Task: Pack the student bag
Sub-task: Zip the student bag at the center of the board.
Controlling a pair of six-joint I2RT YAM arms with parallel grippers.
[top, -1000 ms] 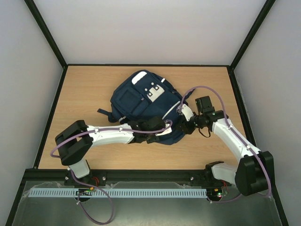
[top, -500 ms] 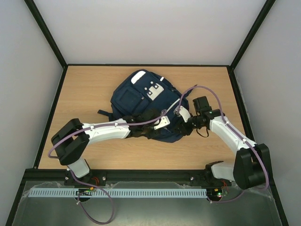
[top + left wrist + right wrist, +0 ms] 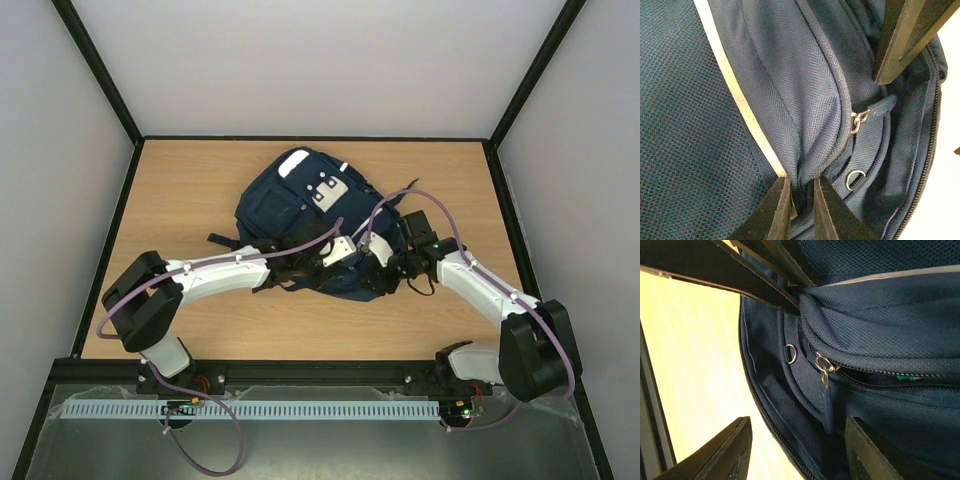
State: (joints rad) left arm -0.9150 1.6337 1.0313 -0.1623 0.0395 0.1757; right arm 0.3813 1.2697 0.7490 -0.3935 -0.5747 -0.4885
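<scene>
The student bag, navy with a white reflective stripe, lies on the wooden table. My left gripper is shut on a pinched fold of the bag's fabric just beside the stripe. From the bag's right side, my right gripper stands open. The blue zipper pull hangs between its fingertips, untouched. The zip beside the slider gapes a little, with a trace of green inside.
A small metal D-ring sits on a strap below the zipper. Dark mesh covers the bag left of the stripe. Bare wood lies to the near right of the bag. Black frame rails edge the table.
My left arm has drawn back slightly to the left and its jaws have closed on the fabric fold. My right gripper has moved left toward the bag and opened wider.
</scene>
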